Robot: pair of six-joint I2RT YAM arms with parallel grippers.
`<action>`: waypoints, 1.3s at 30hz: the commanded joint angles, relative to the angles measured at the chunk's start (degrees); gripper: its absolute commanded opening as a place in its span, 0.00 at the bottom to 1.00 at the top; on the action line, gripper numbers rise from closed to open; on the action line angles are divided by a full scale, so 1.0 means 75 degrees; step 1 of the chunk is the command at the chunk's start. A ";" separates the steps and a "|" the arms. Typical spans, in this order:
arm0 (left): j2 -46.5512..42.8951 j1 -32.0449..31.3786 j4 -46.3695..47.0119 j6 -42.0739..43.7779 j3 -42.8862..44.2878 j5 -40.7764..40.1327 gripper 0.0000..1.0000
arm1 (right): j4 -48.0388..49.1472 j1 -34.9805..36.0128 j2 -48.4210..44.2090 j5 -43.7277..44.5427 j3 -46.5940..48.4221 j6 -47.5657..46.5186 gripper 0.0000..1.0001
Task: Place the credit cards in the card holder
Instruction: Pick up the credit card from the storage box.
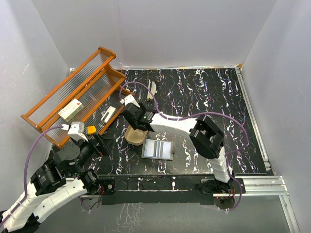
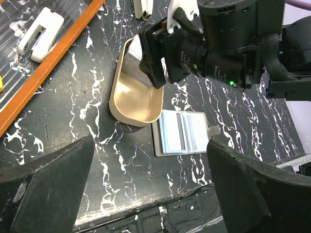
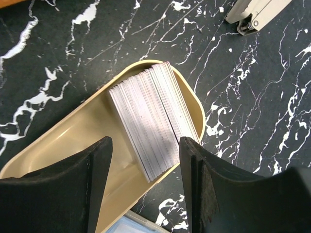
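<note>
From above, you have an orange rack to the left of the tan tray. It holds a white box with red marks. A white clip lies beyond the tray on the black marbled table. The right gripper hangs over the tray and hides most of it, cards included. The card holder lies opened flat just right of the tray's near end. Your left gripper sits left of the tray, by the rack.

In your left wrist view, the left gripper is spread wide with nothing in it. The tray lies ahead, its near half bare. The cards are at its far end, mostly blocked by the right gripper. The card holder shows bluish sleeves just beside the tray.

In your right wrist view, the cards are a pale grey, finely striped stack on edge. They fill the end of the tray towards the clip. The right gripper has its fingers parted either side of the stack, grasping nothing.
</note>
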 commanded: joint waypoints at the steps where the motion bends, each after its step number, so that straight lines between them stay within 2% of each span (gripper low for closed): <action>1: 0.0140 -0.0029 -0.0066 0.0052 -0.0006 -0.0105 0.99 | -0.0061 0.0027 0.0192 0.0642 0.0454 -0.0278 0.56; 9: 0.0157 -0.0035 -0.0073 0.0041 -0.0006 -0.0108 0.99 | -0.0067 0.0027 0.0313 0.0972 0.0455 -0.0399 0.54; 20: 0.0183 -0.0029 -0.0063 0.0036 -0.0024 -0.0124 0.99 | -0.0049 0.0028 0.0217 0.1048 0.0550 -0.0622 0.45; 39: 0.0245 -0.0030 -0.0143 -0.0019 -0.0005 -0.0258 0.99 | 0.0058 0.0051 -0.0076 0.0781 0.0334 -0.0763 0.18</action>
